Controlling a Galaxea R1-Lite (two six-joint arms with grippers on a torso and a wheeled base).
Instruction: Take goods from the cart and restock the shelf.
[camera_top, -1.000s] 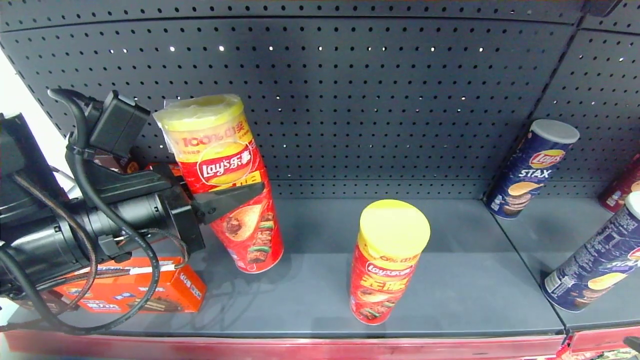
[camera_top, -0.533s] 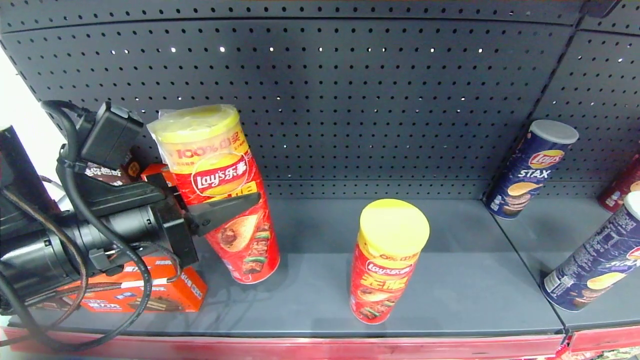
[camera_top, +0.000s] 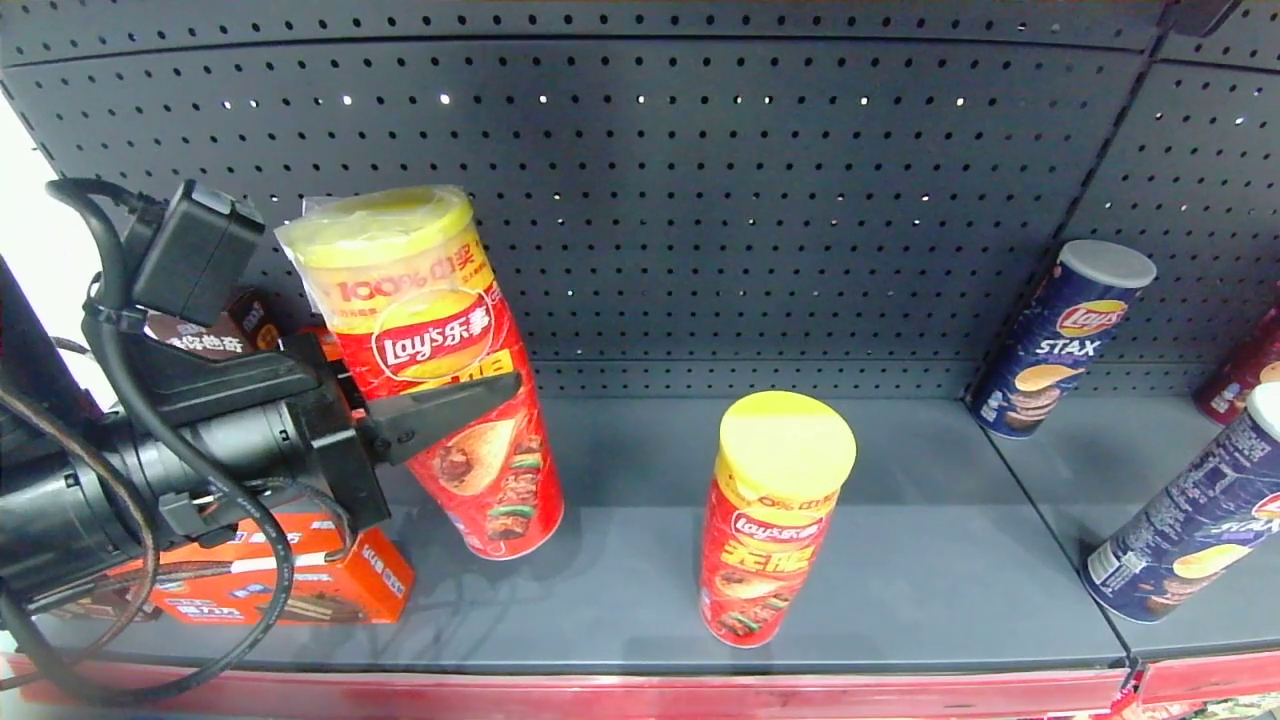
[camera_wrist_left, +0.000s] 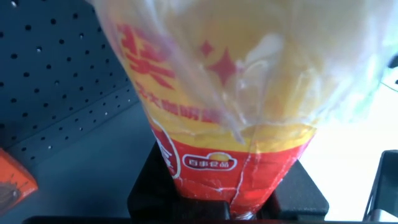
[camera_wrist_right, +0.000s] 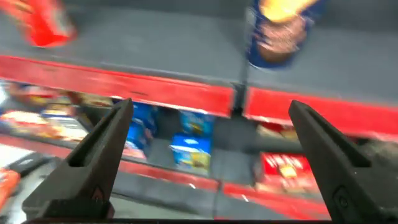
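A red chip can (camera_top: 432, 365) with a yellow lid and a plastic wrap is tilted over the left part of the grey shelf (camera_top: 930, 560). Its base is low near the shelf board. My left gripper (camera_top: 435, 395) is shut on the can's middle, and one black finger (camera_top: 455, 403) crosses its front. In the left wrist view, the can (camera_wrist_left: 236, 124) is very close between the dark fingers (camera_wrist_left: 155, 190). A second, matching red can (camera_top: 772, 520) stands upright mid-shelf. My right gripper (camera_wrist_right: 214, 168) hangs open below the shelf's red front edge (camera_wrist_right: 149, 87).
An orange box (camera_top: 290, 585) lies flat at the shelf's front left, under my left arm. Blue chip cans (camera_top: 1060, 340) stand at the right, another one (camera_top: 1190, 530) nearer the front. A perforated back panel (camera_top: 700, 200) closes the rear. Packaged goods (camera_wrist_right: 189, 146) fill the lower shelf.
My left gripper, still holding the can, dipped slightly, then rose again and drifted a little to the left. The standing can and the blue cans have stayed put.
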